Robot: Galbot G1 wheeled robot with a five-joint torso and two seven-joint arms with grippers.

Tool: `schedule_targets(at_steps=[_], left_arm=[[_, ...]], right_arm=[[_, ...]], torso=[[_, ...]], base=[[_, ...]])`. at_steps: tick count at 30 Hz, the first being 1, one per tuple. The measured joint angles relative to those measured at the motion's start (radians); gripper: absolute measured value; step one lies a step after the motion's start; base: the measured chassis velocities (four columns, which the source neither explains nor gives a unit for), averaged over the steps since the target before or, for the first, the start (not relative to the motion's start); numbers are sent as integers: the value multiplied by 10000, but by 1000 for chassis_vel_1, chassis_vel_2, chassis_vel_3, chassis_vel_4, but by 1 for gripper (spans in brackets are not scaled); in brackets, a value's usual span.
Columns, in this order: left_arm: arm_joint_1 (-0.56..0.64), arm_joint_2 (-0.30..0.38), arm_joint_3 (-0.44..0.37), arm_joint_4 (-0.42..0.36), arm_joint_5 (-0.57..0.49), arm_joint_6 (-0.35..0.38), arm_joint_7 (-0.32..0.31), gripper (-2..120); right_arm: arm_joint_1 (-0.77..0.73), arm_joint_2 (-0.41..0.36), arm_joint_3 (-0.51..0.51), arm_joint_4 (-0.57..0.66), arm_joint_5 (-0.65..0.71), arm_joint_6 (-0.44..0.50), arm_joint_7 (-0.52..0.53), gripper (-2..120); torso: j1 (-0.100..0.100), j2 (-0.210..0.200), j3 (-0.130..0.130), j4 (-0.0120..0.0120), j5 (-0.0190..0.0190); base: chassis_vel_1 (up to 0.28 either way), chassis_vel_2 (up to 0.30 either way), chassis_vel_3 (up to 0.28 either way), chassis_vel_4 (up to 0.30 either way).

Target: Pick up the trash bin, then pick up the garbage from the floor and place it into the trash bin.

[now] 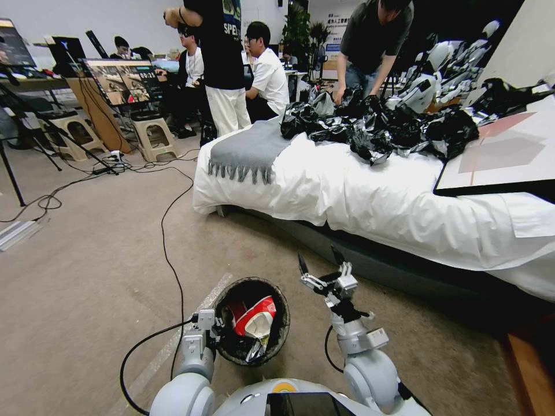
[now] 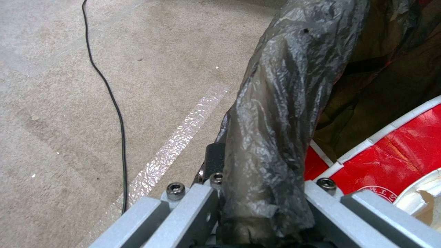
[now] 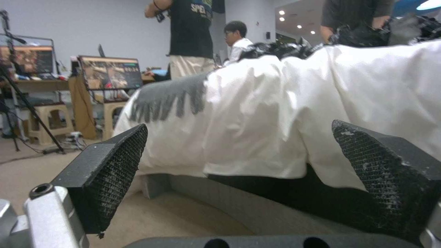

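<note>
The left hand is clenched on the rim of the bin, held above the floor. The right hand is released, empty. The red wrapper seems inside; keep the bin level.

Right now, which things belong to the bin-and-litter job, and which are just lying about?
Job:
trash bin, rim clamped by left gripper
red-and-white wrapper inside the bin
right gripper, open, empty
floor

Lying about:
bed
black bags
grey throw
cable

Black-lined trash bin off the floor, red-white wrapper inside
</note>
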Motion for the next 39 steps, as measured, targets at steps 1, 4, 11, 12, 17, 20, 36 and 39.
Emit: schedule_targets(at_steps=[1,4,11,12,17,20,36,39], left_arm=[[2,8,-10,-10,-7,-1,0,0],[-19,-8,-10,-39,-14,0,0,0],[-21,-21,-26,-113,-19,0,3,0],[-22,-21,-33,-126,-25,-1,3,0],[-53,-20,-73,-142,-59,-1,3,0],[-59,-18,-77,-143,-69,-1,3,0],[-63,-23,-110,-215,-35,-1,47,0],[-66,-29,-92,-227,-22,-1,52,0]], right_arm=[[-85,-10,158,-117,3,82,14,100],[-102,-19,349,-280,-8,180,41,100],[-94,8,430,-361,-21,269,23,100],[-81,17,420,-363,-28,271,5,100],[-36,49,382,-456,-80,297,-36,100],[-19,57,373,-519,-124,326,-49,100],[86,90,311,-767,-333,425,-101,100],[95,98,312,-798,-347,436,-122,100]], torso=[[0,1,0,0,-1],[0,0,0,0,0],[0,0,0,0,0],[0,0,0,0,-1],[0,1,0,0,0],[0,0,0,0,-1],[0,0,0,1,-1],[0,0,0,1,-1]], base=[[0,0,0,0],[0,0,0,0],[0,0,0,0],[0,0,0,0],[48,34,46,46],[75,68,77,99],[103,108,108,110],[132,123,139,137]])
